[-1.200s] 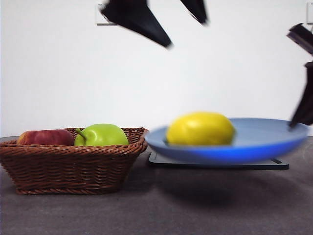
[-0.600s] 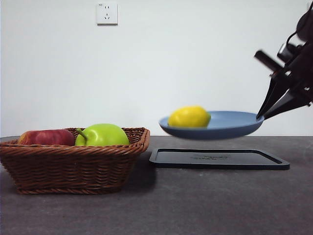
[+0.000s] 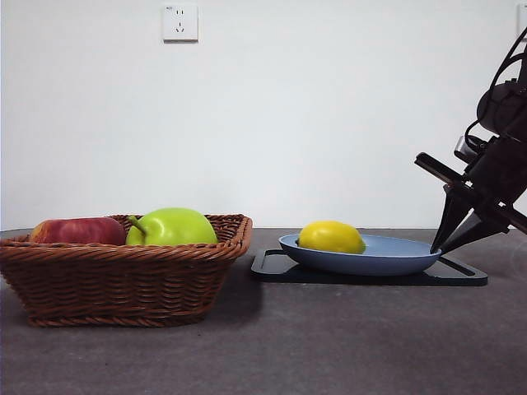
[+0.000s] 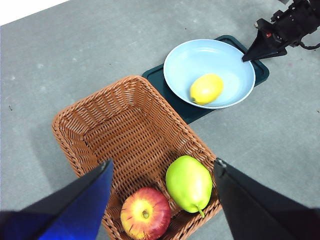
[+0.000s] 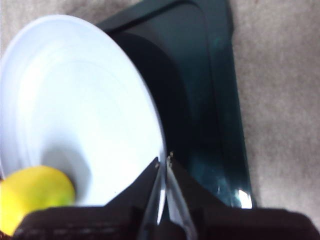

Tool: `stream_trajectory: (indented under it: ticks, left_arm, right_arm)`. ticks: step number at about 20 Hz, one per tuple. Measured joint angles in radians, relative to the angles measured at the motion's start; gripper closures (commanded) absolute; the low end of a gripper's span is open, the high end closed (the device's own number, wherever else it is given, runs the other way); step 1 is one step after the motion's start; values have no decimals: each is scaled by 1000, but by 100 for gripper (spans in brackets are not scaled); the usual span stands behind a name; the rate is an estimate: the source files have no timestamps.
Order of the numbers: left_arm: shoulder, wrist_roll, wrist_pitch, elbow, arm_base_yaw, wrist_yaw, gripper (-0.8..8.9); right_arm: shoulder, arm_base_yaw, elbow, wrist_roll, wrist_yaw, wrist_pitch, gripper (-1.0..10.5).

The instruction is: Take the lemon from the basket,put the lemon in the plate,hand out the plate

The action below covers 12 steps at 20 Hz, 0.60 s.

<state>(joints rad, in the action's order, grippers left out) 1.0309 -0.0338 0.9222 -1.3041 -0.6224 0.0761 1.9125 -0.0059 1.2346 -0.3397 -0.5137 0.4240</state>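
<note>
The yellow lemon point(image 3: 331, 237) lies in the blue plate point(image 3: 387, 257), toward its left side. The plate rests low on a black tray point(image 3: 370, 276), right of the wicker basket point(image 3: 115, 280). My right gripper point(image 3: 438, 248) is shut on the plate's right rim; the right wrist view shows its jaws point(image 5: 163, 161) pinched on the rim of the plate point(image 5: 85, 100), with the lemon point(image 5: 32, 192) close by. My left gripper point(image 4: 162, 162) hangs open high above the basket point(image 4: 125, 120), out of the front view. From there I see the lemon point(image 4: 206, 88) in the plate point(image 4: 220, 60).
A green pear point(image 3: 171, 226) and a red apple point(image 3: 76, 230) sit together at one end of the basket. The black tray point(image 4: 175, 102) stands right beside the basket. A wall socket point(image 3: 179, 23) is on the white back wall.
The plate with the lemon, held up near the camera a second ago, has moved back and come down onto the black tray. The other arm has left the front view.
</note>
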Motion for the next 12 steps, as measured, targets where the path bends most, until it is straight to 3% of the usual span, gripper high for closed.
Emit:
stream_trajectory:
  ticks: [4,8,12]
  left_arm:
    - [0,0,-3,0,0,0,463]
    - [0,0,-26,0,0,0,464]
    - [0,7,-96,0,0,42,465]
  right_arm:
    - [0,0,0,15,1,-3,724]
    - [-16,0,0,16,-2,3,726]
    - [-156,0,0,38,-3,45,729]
